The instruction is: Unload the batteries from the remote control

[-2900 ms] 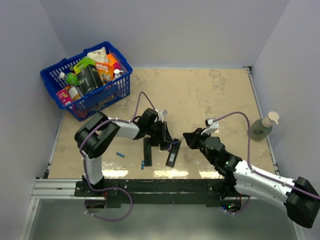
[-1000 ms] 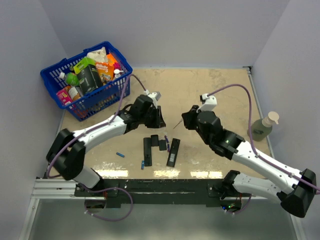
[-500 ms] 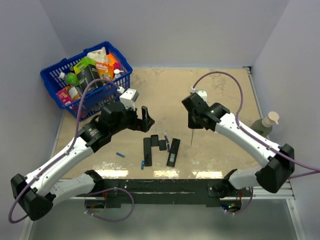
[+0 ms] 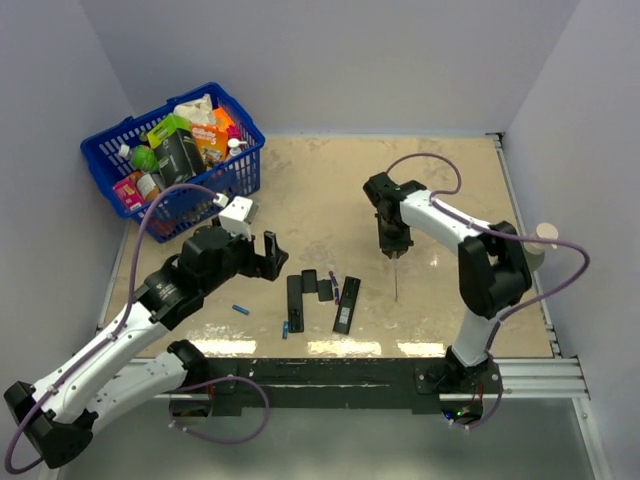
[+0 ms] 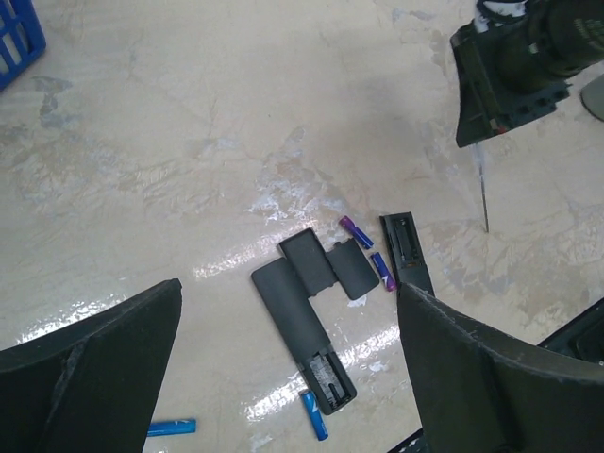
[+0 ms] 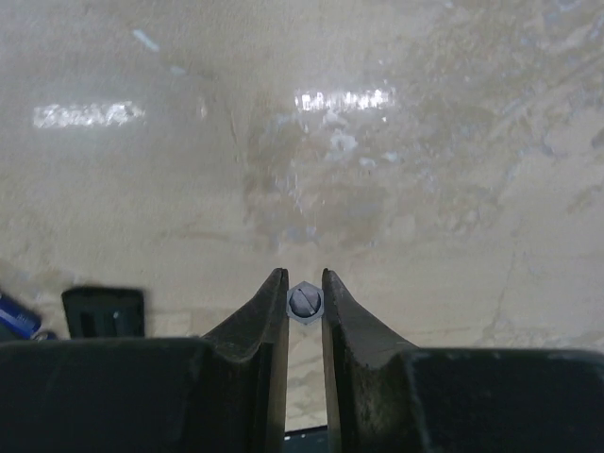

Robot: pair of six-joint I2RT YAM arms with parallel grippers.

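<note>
Seeing the batteries (image 5: 356,230) loose on the desk (image 4: 330,180) near the open remotes (image 5: 302,330), we fear they roll: our left claw (image 4: 265,258) hangs wide, our right claw (image 6: 304,281) pinches perhaps a thin screwdriver (image 6: 304,303), which could slip and knock them.

Blue batteries (image 5: 171,427), black remote (image 5: 302,338), mottled beige table (image 4: 330,180), blue basket (image 4: 213,187).

This looks like a robotics lab test cell. Plain grey walls (image 4: 330,60) close the beige desk (image 4: 330,180) on three sides. At its near edge an aluminium rail (image 4: 110,375) carries the left arm (image 4: 120,330) and the right arm (image 4: 480,270), with purple cables (image 4: 425,160). A blue basket (image 4: 180,205) of groceries stands in the far left corner and a soap bottle (image 4: 543,235) at the right edge, like props.
</note>
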